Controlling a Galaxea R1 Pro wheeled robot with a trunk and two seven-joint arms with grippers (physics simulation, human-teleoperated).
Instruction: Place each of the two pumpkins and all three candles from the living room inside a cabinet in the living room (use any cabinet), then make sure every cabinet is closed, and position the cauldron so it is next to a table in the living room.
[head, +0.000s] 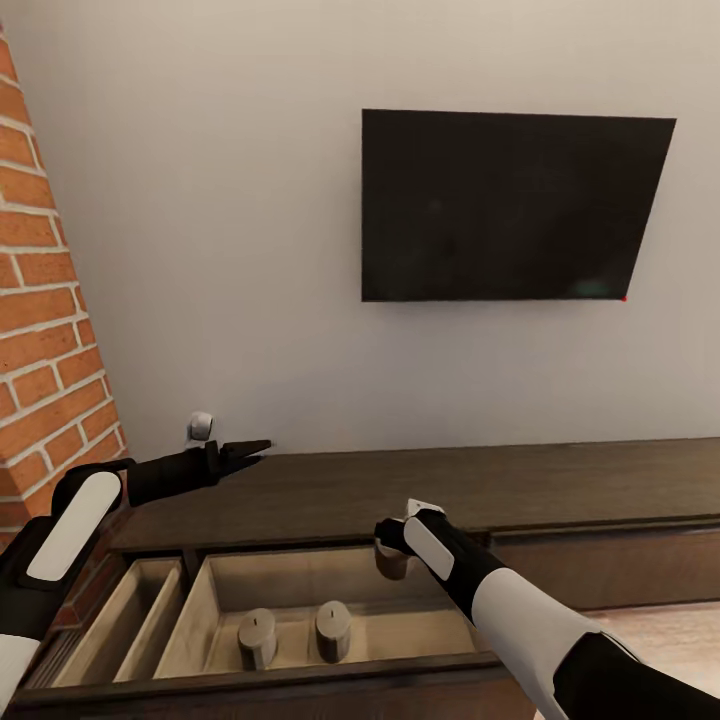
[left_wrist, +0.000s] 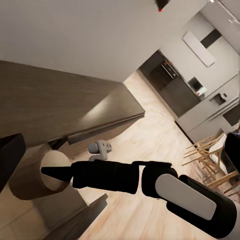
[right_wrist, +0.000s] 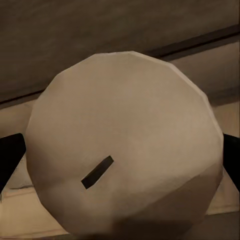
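Candle (right_wrist: 125, 145) pinched by right fingers (right_wrist: 10, 155) over open cabinet drawer (head: 330, 585): lower upright beside two stored candles (head: 295, 633), then release. Left fingers (head: 245, 448) wide open.

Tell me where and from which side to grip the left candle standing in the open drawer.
Grip the left candle round its curved side wall, coming straight down from above with the fingers either side. It stands upright on the drawer floor, wick up. Set the fingers front and back: the second candle stands close beside it.
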